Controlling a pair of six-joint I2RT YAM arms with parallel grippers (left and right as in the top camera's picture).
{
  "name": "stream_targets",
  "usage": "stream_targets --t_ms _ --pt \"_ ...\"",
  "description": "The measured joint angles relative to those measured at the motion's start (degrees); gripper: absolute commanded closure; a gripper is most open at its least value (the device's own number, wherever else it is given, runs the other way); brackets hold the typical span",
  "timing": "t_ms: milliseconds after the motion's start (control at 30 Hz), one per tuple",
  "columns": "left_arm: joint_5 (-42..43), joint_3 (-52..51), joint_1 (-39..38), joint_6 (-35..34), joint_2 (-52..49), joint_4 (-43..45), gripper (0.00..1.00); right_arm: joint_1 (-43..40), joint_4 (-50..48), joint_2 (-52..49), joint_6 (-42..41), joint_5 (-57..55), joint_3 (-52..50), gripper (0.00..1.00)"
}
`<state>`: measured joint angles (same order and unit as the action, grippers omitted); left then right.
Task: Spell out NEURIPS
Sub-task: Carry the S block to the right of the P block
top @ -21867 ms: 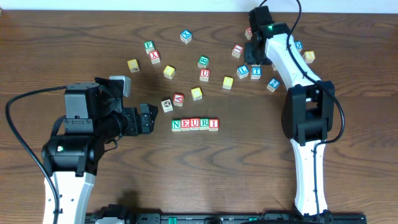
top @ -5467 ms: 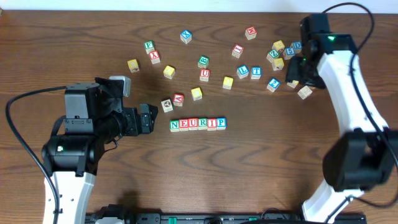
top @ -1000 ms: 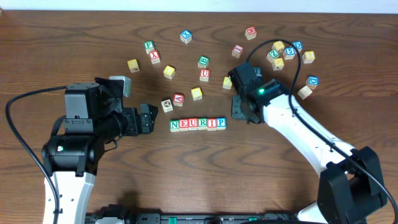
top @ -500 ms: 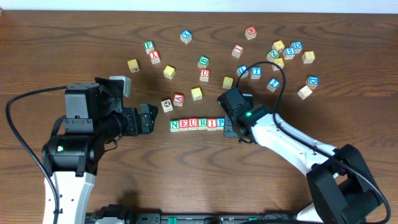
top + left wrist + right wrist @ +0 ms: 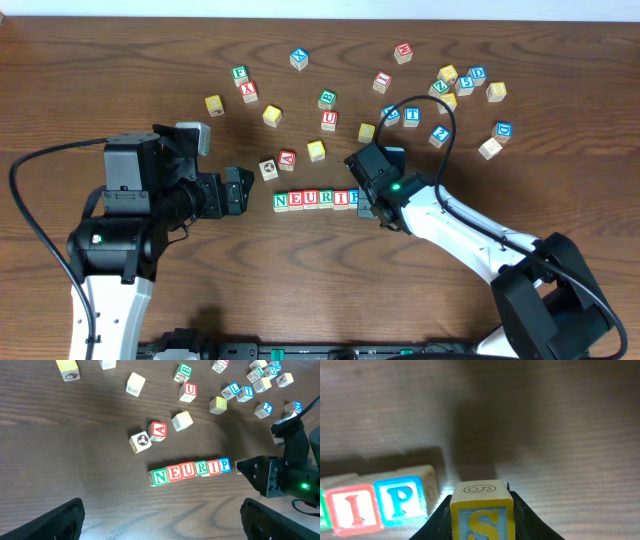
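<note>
On the table lies a row of cubes reading N, E, U, R, I, and in the left wrist view a blue P ends it. My right gripper is shut on a yellow-faced S cube. It holds that cube just right of the P, a small gap apart. From overhead the right gripper covers the S cube. My left gripper stands open over bare wood, left of the row.
Loose letter cubes lie behind the row: a red A with a picture cube, yellow cubes, a red U, and a blue and yellow cluster at the back right. The left arm sits left of the row.
My right arm has swung left and nearer with the S cube, from behind and right of the row to its right end beside the P. The left arm has not moved.
</note>
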<state>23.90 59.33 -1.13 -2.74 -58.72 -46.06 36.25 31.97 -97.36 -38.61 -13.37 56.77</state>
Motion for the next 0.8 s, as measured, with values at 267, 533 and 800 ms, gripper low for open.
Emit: stream_targets --t_ms 267,533,800 --pt "0.00 0.02 0.00 0.02 0.00 0.00 0.02 -0.02 -2.05 -2.78 0.04 -0.13 -0.04 0.74" --pt "0.00 0.02 0.00 0.02 0.00 0.00 0.02 -0.04 -2.69 -2.78 0.04 -0.15 -0.07 0.73" --pt "0.00 0.00 0.00 0.00 0.00 0.00 0.02 -0.07 -4.17 -2.78 0.02 -0.20 -0.07 0.73"
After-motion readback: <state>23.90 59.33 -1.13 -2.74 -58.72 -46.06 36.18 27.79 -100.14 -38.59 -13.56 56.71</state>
